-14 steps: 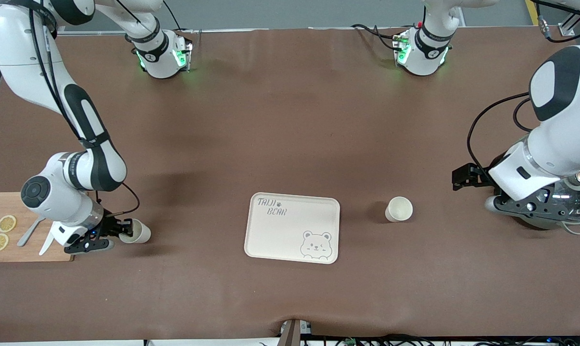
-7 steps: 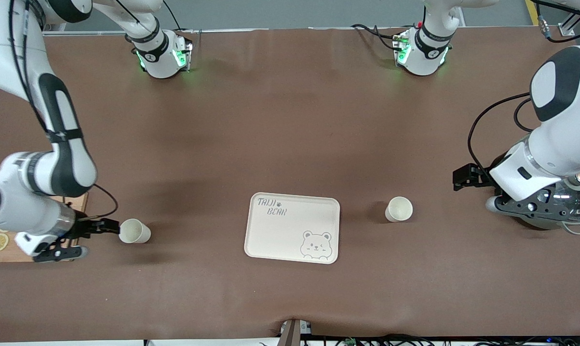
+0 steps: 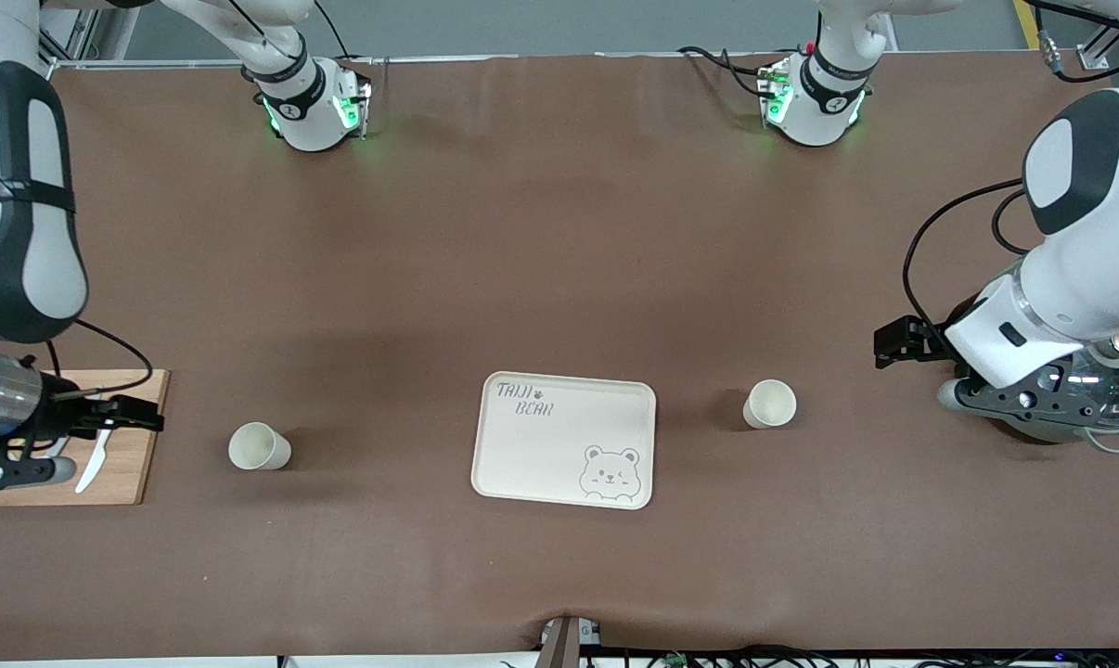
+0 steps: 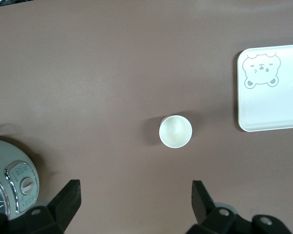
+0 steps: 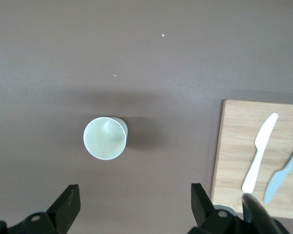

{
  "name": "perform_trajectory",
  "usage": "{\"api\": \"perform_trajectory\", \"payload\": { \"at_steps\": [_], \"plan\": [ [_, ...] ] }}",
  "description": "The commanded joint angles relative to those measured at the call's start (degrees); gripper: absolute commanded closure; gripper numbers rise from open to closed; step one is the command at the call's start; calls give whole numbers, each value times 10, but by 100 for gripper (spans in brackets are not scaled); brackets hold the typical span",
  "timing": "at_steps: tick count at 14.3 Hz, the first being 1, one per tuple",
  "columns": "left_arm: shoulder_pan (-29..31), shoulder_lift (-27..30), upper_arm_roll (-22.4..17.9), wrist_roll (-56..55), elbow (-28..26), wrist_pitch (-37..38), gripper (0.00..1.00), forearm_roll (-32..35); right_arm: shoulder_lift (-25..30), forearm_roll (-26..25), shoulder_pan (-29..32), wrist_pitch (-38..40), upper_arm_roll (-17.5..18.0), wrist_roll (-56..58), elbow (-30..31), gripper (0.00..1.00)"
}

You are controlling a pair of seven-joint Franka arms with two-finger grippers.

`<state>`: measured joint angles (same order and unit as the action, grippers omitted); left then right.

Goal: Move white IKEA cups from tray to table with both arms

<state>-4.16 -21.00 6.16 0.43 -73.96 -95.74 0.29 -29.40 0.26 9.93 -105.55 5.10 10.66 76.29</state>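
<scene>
Two white IKEA cups stand upright on the brown table, on either side of the cream bear tray [image 3: 536, 455]. One cup [image 3: 259, 446] is toward the right arm's end, the second cup [image 3: 769, 404] toward the left arm's end. My right gripper [image 3: 151, 415] is open and empty over the edge of a wooden board, a short way from its cup [image 5: 105, 138]. My left gripper [image 3: 882, 343] also hangs open and empty, apart from its cup [image 4: 175, 131]. The wrist views show each gripper [image 4: 136, 195] [image 5: 132, 197] with nothing between its fingers.
A wooden cutting board [image 3: 128, 468] with a white plastic knife [image 3: 89, 467] lies at the right arm's end; the right wrist view shows two knives [image 5: 260, 151]. A round glass and metal appliance [image 3: 1112, 380] sits under the left arm. The tray's corner [image 4: 271, 87] shows beside the cup.
My right gripper opened, let go of its cup and drew back toward the right arm's end, over the board. That cup stays upright in place. The left arm has not moved.
</scene>
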Motion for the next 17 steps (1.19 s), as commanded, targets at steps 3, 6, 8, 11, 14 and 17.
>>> {"api": "perform_trajectory", "payload": {
  "at_steps": [3, 6, 8, 11, 14, 17],
  "plan": [
    [-2, 1, -6, 5, 7, 10, 0, -9, 12, -3, 6, 10, 9, 2, 6, 0],
    [-1, 1, -6, 6, 7, 10, 0, -10, 12, -3, 7, 10, 9, 2, 6, 0],
    [-1, 1, -7, 7, 7, 10, 0, -9, 12, -3, 8, 11, 9, 2, 7, 0],
    [4, 1, -7, 14, 7, 8, 0, -9, 11, -3, 12, 10, 9, 7, 7, 32],
    [5, 1, -7, 15, 7, 8, 0, -8, 11, -2, 11, 10, 9, 7, 7, 68],
    [5, 1, -7, 13, 7, 8, 0, -8, 11, -2, 8, 10, 9, 6, 7, 78]
  ]
}}
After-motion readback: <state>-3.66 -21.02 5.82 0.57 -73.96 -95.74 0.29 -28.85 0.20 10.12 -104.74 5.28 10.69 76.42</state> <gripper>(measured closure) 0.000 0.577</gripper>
